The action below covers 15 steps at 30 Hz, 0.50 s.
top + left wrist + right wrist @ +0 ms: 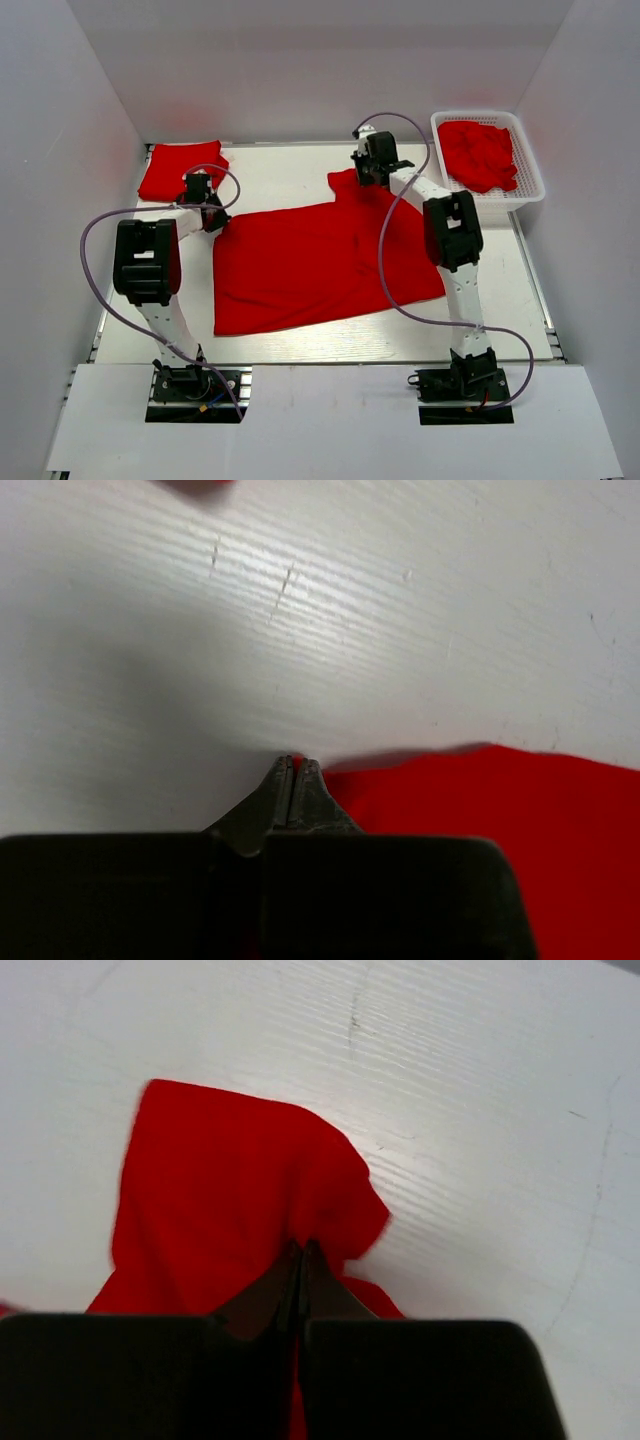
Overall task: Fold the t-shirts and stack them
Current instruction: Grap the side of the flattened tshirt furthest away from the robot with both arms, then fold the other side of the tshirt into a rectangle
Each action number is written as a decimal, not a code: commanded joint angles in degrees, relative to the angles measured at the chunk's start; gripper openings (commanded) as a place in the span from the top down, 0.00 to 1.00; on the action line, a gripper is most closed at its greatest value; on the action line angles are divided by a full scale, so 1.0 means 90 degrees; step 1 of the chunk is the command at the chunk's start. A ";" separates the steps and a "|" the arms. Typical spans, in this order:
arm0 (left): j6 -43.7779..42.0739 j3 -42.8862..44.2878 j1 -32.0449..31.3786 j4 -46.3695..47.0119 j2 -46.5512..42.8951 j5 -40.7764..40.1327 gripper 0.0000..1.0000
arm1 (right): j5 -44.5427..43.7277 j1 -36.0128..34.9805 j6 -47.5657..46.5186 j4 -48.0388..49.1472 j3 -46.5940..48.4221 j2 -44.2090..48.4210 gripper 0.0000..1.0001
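Observation:
One red t-shirt (320, 265) lies spread flat in the middle of the table. My left gripper (213, 222) sits at its far left corner. In the left wrist view the left gripper (296, 763) is shut, with a sliver of the t-shirt's edge (500, 820) pinched between the tips. My right gripper (365, 178) is at the far right corner, by the sleeve. The right wrist view shows that gripper (303, 1248) shut on a bunched fold of the t-shirt (220, 1190). A folded red t-shirt (180, 170) lies at the back left.
A white mesh basket (530, 190) at the back right holds crumpled red t-shirts (480, 155). White walls close in the table at the back and on both sides. Both arms' cables loop over the near part of the table.

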<state>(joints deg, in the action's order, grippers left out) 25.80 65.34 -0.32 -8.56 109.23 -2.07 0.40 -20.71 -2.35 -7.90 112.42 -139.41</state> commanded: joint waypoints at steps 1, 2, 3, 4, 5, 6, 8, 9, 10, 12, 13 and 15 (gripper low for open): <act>-0.0123 -0.0257 -0.0053 -0.0094 -0.0681 0.0317 1.00 | 0.0404 0.0016 -0.0130 0.1209 -0.0468 0.1249 1.00; -0.0123 -0.0365 -0.0053 -0.0094 -0.0769 0.0317 1.00 | 0.0588 0.0006 -0.0139 0.1297 -0.0972 0.1359 1.00; -0.0123 -0.0424 -0.0053 -0.0094 -0.0856 0.0317 1.00 | 0.0609 -0.0004 -0.0149 0.1540 -0.1171 0.1775 1.00; -0.0123 -0.0482 -0.0053 -0.0094 -0.1051 0.0250 1.00 | 0.0667 -0.0004 -0.0255 0.1687 -0.1521 0.1905 1.00; -0.0123 -0.0637 -0.0053 -0.0094 -0.1159 0.0249 1.00 | 0.0658 -0.0013 -0.0266 0.1824 -0.1698 0.2042 1.00; -0.0123 -0.0726 -0.0053 -0.0017 -0.1276 0.0249 1.00 | 0.0668 0.0006 -0.0276 0.1883 -0.2029 0.2449 1.00; -0.0123 -0.0970 -0.0053 0.0071 -0.1636 0.0249 1.00 | 0.0707 0.0006 -0.0286 0.2098 -0.2538 0.2706 1.00; -0.0123 -0.1029 -0.0053 0.0130 -0.1755 0.0249 1.00 | 0.0668 0.0025 -0.0295 0.2157 -0.3062 0.3007 1.00; -0.0123 -0.1097 -0.0053 0.0130 -0.1881 0.0249 1.00 | 0.0639 0.0006 -0.0296 0.2206 -0.3261 0.3271 1.00; -0.0045 -0.1312 -0.0053 0.0130 -0.2261 0.0249 1.00 | 0.0493 0.0025 -0.0344 0.2381 -0.3893 0.3692 1.00; 0.0023 -0.1410 -0.0053 0.0130 -0.2409 0.0249 1.00 | 0.0473 0.0006 -0.0354 0.2459 -0.4062 0.3945 1.00; 0.0120 -0.1771 -0.0053 0.0188 -0.2711 0.0249 1.00 | 0.0386 0.0006 -0.0364 0.2615 -0.4510 0.4347 1.00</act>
<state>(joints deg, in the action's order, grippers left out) 25.71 52.29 -0.56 -8.03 89.97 -0.38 4.89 -20.71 -4.47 10.24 76.12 -104.77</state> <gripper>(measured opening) 0.018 0.011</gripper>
